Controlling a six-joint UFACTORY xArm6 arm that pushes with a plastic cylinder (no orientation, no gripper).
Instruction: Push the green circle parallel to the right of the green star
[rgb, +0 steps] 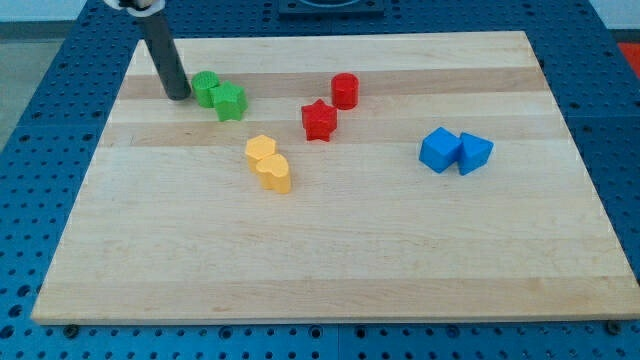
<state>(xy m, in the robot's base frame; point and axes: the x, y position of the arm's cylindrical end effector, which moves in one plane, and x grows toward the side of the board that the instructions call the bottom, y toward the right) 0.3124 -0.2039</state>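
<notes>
Wood grain runs across the pale wooden table (330, 260), which sits on a blue perforated base (50, 80). My tip (178, 96), the lower end of the straight dark rod, rests on the table at the view's upper left, just left of the green circle block (205, 87) and touching it or nearly so; I cannot tell which. There is no gripper on this arm, so nothing opens, closes or clamps, and the rod only stands beside the block. The green circle block lies just to the upper left of the green star block (230, 101), the two touching. So the circle is on the star's left side, not its right. Toward the view's middle top stands a red cylinder block (345, 90), and just below and left of it a red star block (319, 120), close by but seemingly apart. Below the green pair, two yellow blocks lie touching: an upper yellow hexagon block (261, 150) and a lower yellow heart block (273, 173). At the view's right, a blue cube block (439, 150) touches a blue wedge-like block (474, 153) on its right.
</notes>
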